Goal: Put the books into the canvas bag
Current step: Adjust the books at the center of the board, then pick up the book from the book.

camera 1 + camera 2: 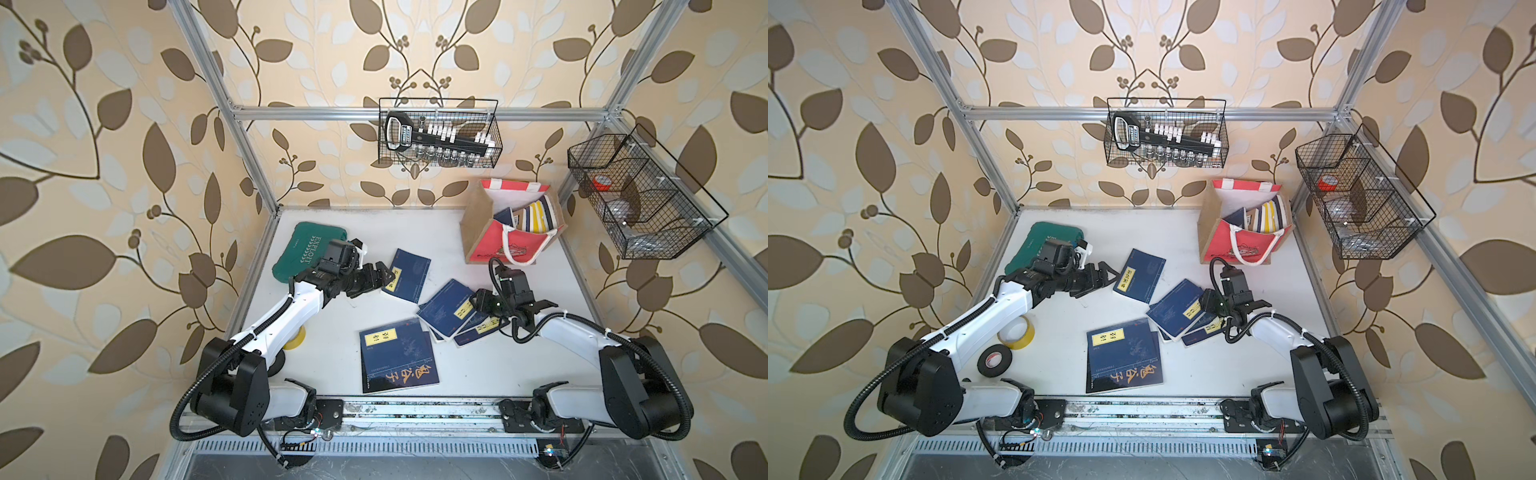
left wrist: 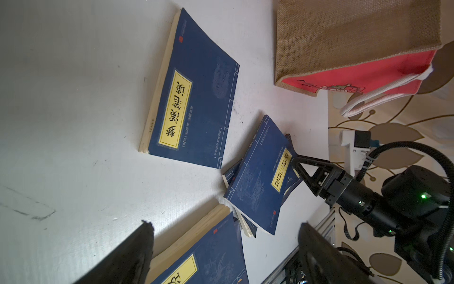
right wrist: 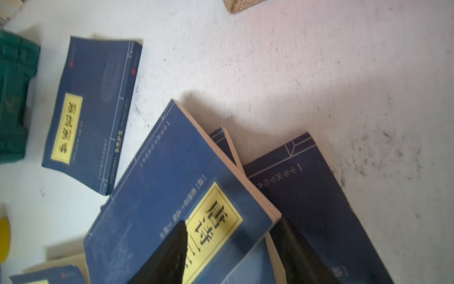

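1. Navy book [image 1: 409,276] lies just right of left gripper [image 1: 386,276], jaws apart, in a top view; canvas bag [image 1: 476,227] upper right.
2. Left wrist: right gripper [image 2: 295,163] straddles stacked book [image 2: 255,182] edge.
3. Right wrist: clamped or not, I cannot tell.

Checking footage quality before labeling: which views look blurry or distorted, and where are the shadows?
Right wrist view: soft; label on the lone navy book smeared, shadow on the table beside the book pile. Left wrist view: book titles crisp, left gripper fingers dark, unfocused. Both top views: sharp, frame posts splay outward.
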You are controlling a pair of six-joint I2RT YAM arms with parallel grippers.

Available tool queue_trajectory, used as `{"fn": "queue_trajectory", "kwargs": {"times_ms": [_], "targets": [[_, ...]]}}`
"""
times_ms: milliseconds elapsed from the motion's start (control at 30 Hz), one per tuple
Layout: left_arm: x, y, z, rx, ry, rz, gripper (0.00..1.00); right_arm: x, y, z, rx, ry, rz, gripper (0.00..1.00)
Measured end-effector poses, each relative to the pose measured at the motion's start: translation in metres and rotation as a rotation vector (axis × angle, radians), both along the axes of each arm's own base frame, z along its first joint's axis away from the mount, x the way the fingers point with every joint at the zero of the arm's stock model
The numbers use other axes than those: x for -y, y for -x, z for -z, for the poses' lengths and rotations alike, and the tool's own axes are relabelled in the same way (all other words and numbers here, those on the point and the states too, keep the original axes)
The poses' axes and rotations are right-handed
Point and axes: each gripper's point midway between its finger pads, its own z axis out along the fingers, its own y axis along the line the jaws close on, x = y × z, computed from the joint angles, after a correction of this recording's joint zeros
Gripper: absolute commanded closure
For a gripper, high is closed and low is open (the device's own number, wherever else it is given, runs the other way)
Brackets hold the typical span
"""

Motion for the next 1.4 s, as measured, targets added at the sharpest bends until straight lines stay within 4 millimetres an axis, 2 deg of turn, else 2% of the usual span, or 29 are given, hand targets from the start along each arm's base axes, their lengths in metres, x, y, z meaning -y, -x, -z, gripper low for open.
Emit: {"fn": "queue_trajectory", "kwargs": {"times_ms": [100,233,333,367,633,767,900,1067,1200,1333,1400], "targets": [[0.018,0.005,0.013,-0.026,-0.002,0.053,0.10,-0.001,-0.006,0.000,-0.002,0.011,-0.006,0.23],[0.040,0.013,0.032,-0.064,-0.009,0.119,0.10,-0.006,-0.013,0.013,-0.045,-0.002,-0.025,0.23],[0.051,0.015,0.047,-0.090,-0.016,0.145,0.10,-0.011,-0.020,0.013,-0.038,-0.027,-0.040,0.24],[0.054,0.015,0.051,-0.096,-0.017,0.153,0.10,-0.012,-0.022,0.013,-0.035,-0.035,-0.044,0.27],[0.081,0.009,0.077,-0.132,0.004,0.211,0.13,-0.021,-0.024,0.014,-0.032,-0.088,-0.066,0.72],[0.088,0.007,0.089,-0.150,0.011,0.216,0.14,-0.024,-0.027,0.003,0.003,-0.108,-0.076,1.00],[0.093,0.007,0.088,-0.143,0.028,0.232,0.14,-0.026,-0.030,-0.019,0.071,-0.119,-0.092,1.00],[0.095,0.007,0.085,-0.131,0.038,0.243,0.13,-0.027,-0.033,-0.058,0.191,-0.121,-0.117,1.00],[0.096,0.009,0.083,-0.124,0.042,0.263,0.13,-0.029,-0.032,-0.070,0.226,-0.132,-0.133,1.00],[0.099,0.010,0.071,-0.089,0.066,0.294,0.11,-0.035,-0.029,-0.086,0.266,-0.156,-0.172,1.00],[0.104,0.009,0.057,-0.035,0.096,0.326,0.09,-0.039,-0.025,-0.101,0.310,-0.170,-0.207,1.00]]}}
